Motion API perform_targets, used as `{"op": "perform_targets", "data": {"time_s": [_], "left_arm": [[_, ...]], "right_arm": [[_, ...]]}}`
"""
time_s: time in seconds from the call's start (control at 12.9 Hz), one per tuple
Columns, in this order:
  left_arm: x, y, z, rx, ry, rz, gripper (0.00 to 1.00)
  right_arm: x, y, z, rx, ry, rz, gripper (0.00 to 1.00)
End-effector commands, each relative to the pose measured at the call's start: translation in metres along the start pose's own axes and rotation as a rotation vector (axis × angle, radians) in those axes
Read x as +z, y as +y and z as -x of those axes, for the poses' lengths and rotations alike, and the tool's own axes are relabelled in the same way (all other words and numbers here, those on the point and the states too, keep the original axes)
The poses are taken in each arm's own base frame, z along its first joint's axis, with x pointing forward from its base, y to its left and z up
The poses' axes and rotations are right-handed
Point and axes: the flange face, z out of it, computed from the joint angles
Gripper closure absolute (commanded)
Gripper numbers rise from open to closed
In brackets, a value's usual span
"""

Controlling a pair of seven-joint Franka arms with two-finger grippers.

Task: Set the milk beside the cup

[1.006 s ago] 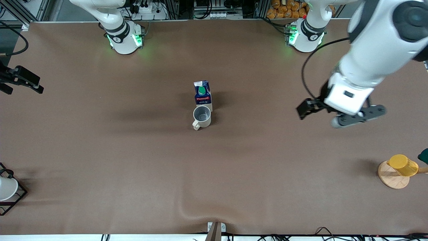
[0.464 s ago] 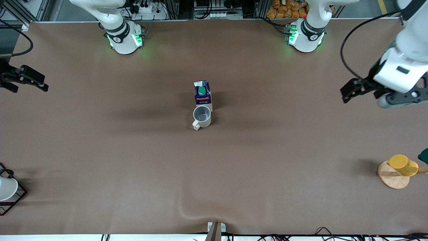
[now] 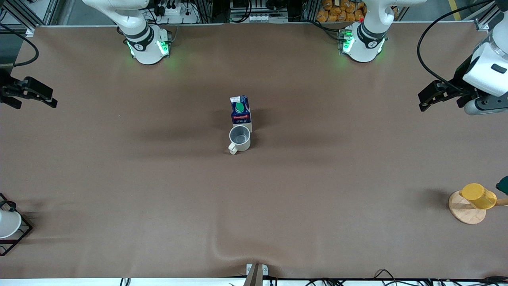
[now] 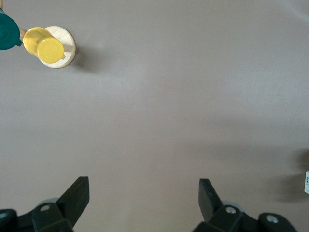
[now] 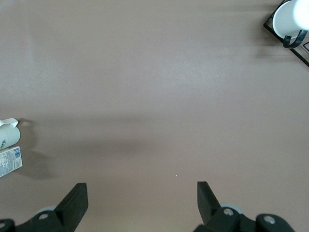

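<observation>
The milk (image 3: 240,112), a dark blue carton with a green cap, stands upright at the middle of the table. The cream-white cup (image 3: 239,138) stands right beside it, nearer to the front camera, handle toward that camera. Both show at the edge of the right wrist view, the cup (image 5: 8,129) and the milk's white side (image 5: 9,163). My left gripper (image 3: 428,100) is open and empty, up over the left arm's end of the table; its fingers (image 4: 77,193) show spread. My right gripper (image 3: 48,99) is open and empty over the right arm's end; it also shows in the right wrist view (image 5: 142,195).
A yellow cup (image 3: 478,196) lies on a round wooden base (image 3: 466,212) near the left arm's end, with a dark green thing (image 3: 503,184) beside it. A white cup in a black wire rack (image 3: 10,228) stands at the right arm's end.
My left gripper has swung away from the table's middle out toward the left arm's end. The right gripper has shifted only slightly. The milk and the cup have not moved.
</observation>
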Motion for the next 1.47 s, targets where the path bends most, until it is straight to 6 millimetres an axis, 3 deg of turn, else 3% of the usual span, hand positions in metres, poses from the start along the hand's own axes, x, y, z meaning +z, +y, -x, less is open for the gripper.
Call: {"op": "perform_targets", "data": {"time_s": [0.0,0.31,0.85,1.01,1.16,1.39], "left_arm": [[-0.006,-0.001,0.006,0.013,0.004,0.002,0.0],[-0.02,0.002,0.006,0.016,-0.012,-0.003,0.0],[-0.015,-0.004,0.003,0.021,-0.061,-0.012,0.0],[-0.002,-0.019,0.003,0.027,-0.09,0.002,0.0],[0.006,-0.02,0.004,0.028,-0.099,0.008,0.0],[0.004,-0.022,-0.001,0.042,-0.081,-0.005,0.0]], "right_arm": [[-0.005,0.003,0.002,0.008,-0.001,-0.004,0.0],[-0.006,0.002,0.002,0.007,0.001,-0.004,0.0],[-0.007,0.002,0.002,0.007,0.004,-0.004,0.0],[-0.006,0.001,0.001,0.005,0.004,-0.004,0.0],[-0.005,0.0,0.0,0.004,0.002,-0.005,0.0],[-0.004,0.0,0.0,0.002,0.001,-0.006,0.0]]}}
